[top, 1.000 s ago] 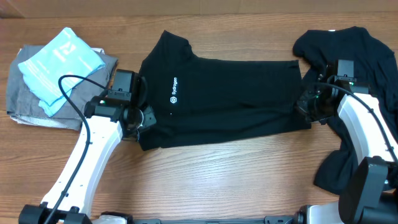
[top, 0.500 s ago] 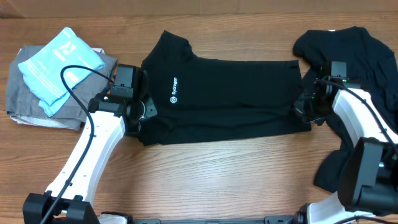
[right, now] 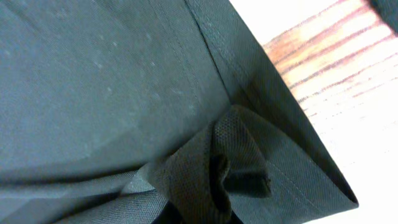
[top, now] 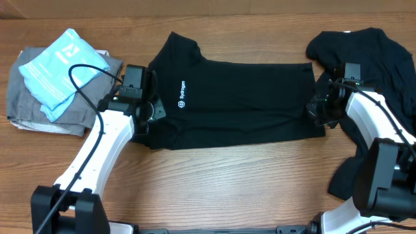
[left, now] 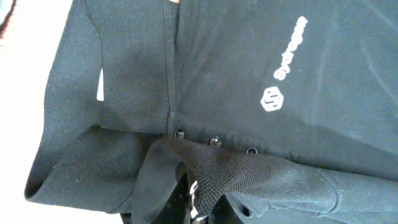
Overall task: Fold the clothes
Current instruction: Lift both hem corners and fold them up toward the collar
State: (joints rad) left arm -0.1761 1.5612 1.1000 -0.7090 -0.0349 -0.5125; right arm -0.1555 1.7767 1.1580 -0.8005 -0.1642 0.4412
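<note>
Two tight pinches on the polo shirt (top: 247, 97), left gripper (top: 151, 112) at the collar, right gripper (top: 318, 110) at the hem corner; soft, light, floppy, best grabbed by edges.

The black polo shirt (top: 240, 104) lies spread flat on the table (top: 227, 188), collar end to the left, hem to the right, its small white logo (top: 181, 104) facing up. Near its buttons (left: 214, 142) and at one hem corner the fabric is bunched upward. A second black garment (top: 383, 58) lies crumpled just beside the hem.
</note>
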